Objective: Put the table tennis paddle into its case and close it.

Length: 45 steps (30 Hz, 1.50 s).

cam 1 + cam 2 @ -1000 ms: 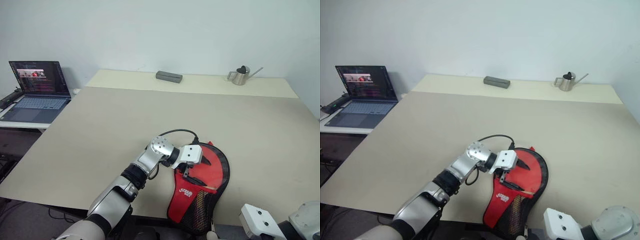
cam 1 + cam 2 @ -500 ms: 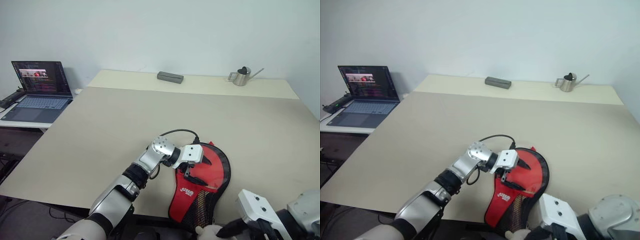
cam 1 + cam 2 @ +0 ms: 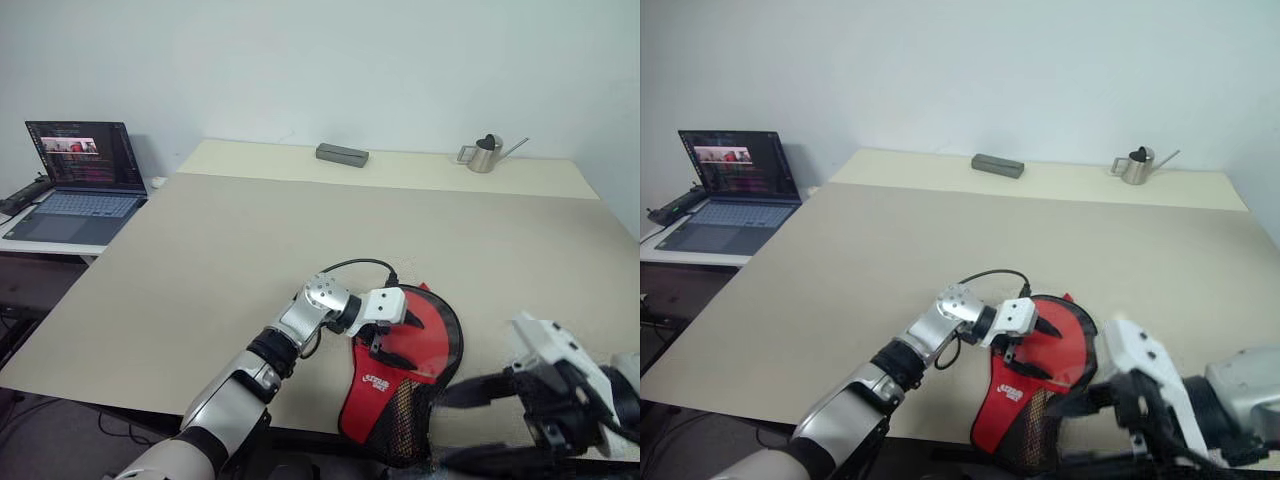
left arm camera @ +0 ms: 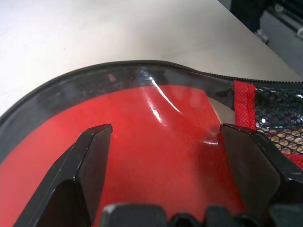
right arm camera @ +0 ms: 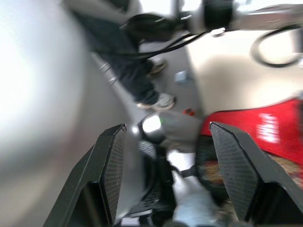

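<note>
**Case under the left jaws at the near edge, right jaws spread beside it**

The case [image 3: 400, 375] lies low and just right of centre in the left eye view, at the near edge of the surface [image 3: 250, 250], its narrow mesh end hanging over that edge. The left gripper [image 3: 392, 342] rests on the round end of the case, jaws spread apart with nothing between them, both black fingers [image 4: 85, 165] lying against the clear plastic side. The right gripper [image 3: 455, 425] hovers at the lower right of that frame, just beside the mesh end, jaws wide apart and empty, pointing towards the frame's left.

The left arm reaches up from the bottom left of the frame, bent at the wrist so the gripper turns towards the right. The right arm comes in from the lower right corner.

The table tennis paddle [image 4: 156, 142] shows as a red face through the glossy plastic. A black zipper rim edges the case, a red panel with white lettering sits below the round part, and black mesh covers the narrow end.
</note>
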{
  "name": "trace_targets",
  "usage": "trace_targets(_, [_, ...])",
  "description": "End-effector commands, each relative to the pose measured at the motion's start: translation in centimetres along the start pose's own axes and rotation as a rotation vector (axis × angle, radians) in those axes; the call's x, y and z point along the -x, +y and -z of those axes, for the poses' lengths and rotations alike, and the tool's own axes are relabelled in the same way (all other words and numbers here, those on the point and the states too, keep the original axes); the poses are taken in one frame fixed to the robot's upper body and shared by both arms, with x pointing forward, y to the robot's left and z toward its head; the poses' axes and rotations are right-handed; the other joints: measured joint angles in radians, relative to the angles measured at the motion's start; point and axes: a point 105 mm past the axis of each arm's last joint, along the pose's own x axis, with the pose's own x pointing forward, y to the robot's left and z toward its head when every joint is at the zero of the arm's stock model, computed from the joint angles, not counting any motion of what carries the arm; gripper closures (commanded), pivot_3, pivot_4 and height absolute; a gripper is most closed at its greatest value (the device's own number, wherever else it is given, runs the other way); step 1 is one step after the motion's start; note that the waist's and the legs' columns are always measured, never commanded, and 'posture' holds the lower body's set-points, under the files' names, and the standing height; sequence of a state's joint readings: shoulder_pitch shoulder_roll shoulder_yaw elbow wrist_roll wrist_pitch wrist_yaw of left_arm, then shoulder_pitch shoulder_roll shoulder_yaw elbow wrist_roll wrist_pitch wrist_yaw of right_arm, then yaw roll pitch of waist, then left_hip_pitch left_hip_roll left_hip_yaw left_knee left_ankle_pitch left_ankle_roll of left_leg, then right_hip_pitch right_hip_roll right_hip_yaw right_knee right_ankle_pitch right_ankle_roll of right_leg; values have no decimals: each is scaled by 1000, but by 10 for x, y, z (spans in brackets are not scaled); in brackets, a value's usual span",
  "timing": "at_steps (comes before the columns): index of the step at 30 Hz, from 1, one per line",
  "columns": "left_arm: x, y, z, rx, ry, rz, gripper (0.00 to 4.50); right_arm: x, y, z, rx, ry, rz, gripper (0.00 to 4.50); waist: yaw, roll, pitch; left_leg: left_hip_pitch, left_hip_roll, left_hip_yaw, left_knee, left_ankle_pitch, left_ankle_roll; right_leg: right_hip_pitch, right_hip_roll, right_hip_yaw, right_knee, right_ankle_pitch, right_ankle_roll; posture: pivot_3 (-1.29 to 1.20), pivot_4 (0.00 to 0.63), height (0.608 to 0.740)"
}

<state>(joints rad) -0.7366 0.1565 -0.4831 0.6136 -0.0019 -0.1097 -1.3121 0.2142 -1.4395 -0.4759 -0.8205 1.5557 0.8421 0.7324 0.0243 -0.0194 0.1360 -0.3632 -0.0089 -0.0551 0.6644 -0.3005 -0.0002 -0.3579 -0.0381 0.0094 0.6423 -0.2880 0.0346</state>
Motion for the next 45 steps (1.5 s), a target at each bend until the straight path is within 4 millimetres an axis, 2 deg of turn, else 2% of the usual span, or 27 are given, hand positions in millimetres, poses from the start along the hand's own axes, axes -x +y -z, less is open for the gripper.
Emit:
trace_targets(1, [22,-11,12,108,0,-1,536,15,-29,3,-37,-32,90,1448,-7,-1,5,0,0,0,0,0,0,-1,1,0,1,0,-1,0,150,740])
trace_targets(3, [34,-11,4,126,-37,-22,536,18,-36,4,-40,-40,111,1448,-17,-5,10,-1,3,0,-1,0,0,-5,3,1,3,-1,-3,0,150,740])
trace_targets(7, [79,-20,-12,164,-93,-80,536,21,-48,12,-52,-50,169,1448,-25,0,21,-8,4,0,-2,0,0,-15,6,2,9,-2,-6,0,150,740])
trace_targets(10, [117,-39,-18,223,-106,-108,536,24,-56,18,-64,-56,206,1448,-24,1,23,-19,4,0,-1,1,-2,-27,6,2,13,-2,-6,0,150,740])
trace_targets(14, [142,-71,-13,281,-58,-114,536,26,-64,20,-73,-73,229,1448,-23,3,26,-21,2,1,0,2,-3,-30,4,2,14,-2,-6,0,150,740])
trace_targets(17, [144,-94,-9,315,-38,-93,536,25,-71,21,-85,-80,233,1448,-23,5,28,-19,1,2,0,2,-4,-28,2,3,15,-1,-5,0,150,740])
trace_targets(19, [142,-100,-10,332,-57,-99,536,24,-77,23,-95,-82,237,1448,-20,4,29,-19,1,2,1,2,-4,-28,2,3,15,-1,-4,0,150,740])
trace_targets(26, [140,-103,-15,376,-126,-136,536,25,-106,15,-143,-143,310,1448,-23,5,30,-18,1,2,1,3,-5,-28,3,4,18,-1,-5,0,150,740])
trace_targets(30, [146,-94,-11,393,-143,-195,536,31,-133,9,-174,-190,393,1448,-27,5,31,-18,1,3,1,3,-5,-30,3,4,20,-1,-5,0,150,740])
trace_targets(37, [144,-92,-15,387,-170,-234,536,29,-154,8,-181,-183,425,1448,-26,6,31,-18,1,3,1,3,-5,-30,3,4,20,-1,-5,0,150,740])
trace_targets(40, [147,-94,-17,385,-177,-263,536,32,-164,15,-173,-164,451,1448,-26,6,31,-18,1,4,1,3,-5,-30,3,5,20,-1,-5,0,150,740])
trace_targets(45, [151,-92,-20,377,-183,-310,536,39,-171,15,-111,-157,463,1448,-26,6,31,-18,1,3,1,3,-5,-31,3,5,21,-1,-6,0,150,740])
